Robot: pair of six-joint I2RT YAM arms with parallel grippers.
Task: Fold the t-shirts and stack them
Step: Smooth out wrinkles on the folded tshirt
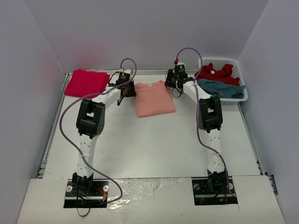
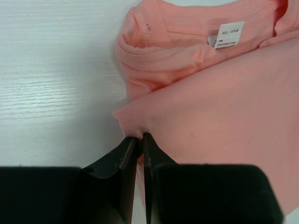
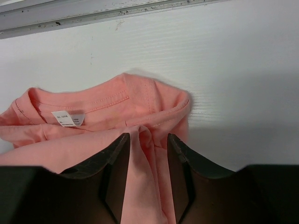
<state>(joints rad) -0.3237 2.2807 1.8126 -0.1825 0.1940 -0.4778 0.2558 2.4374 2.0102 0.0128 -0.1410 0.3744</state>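
Observation:
A salmon-orange t-shirt (image 1: 154, 98) lies folded into a rectangle at the table's far middle. My left gripper (image 1: 127, 92) is at its left edge. In the left wrist view that gripper (image 2: 139, 136) is shut on the corner of the shirt's (image 2: 224, 107) top layer, below the collar and white label (image 2: 226, 35). My right gripper (image 1: 176, 88) is at the shirt's right edge. In the right wrist view its jaws (image 3: 148, 136) stand apart, with a loose ridge of the salmon cloth (image 3: 107, 100) running between them. A crimson t-shirt (image 1: 86, 83) lies folded at the far left.
A white slotted basket (image 1: 225, 59) stands at the far right, holding a crumpled red t-shirt (image 1: 216, 73) and a teal-blue one (image 1: 219, 88). The table's metal rail (image 3: 93, 14) runs just beyond the salmon shirt's collar. White walls close in the table on three sides.

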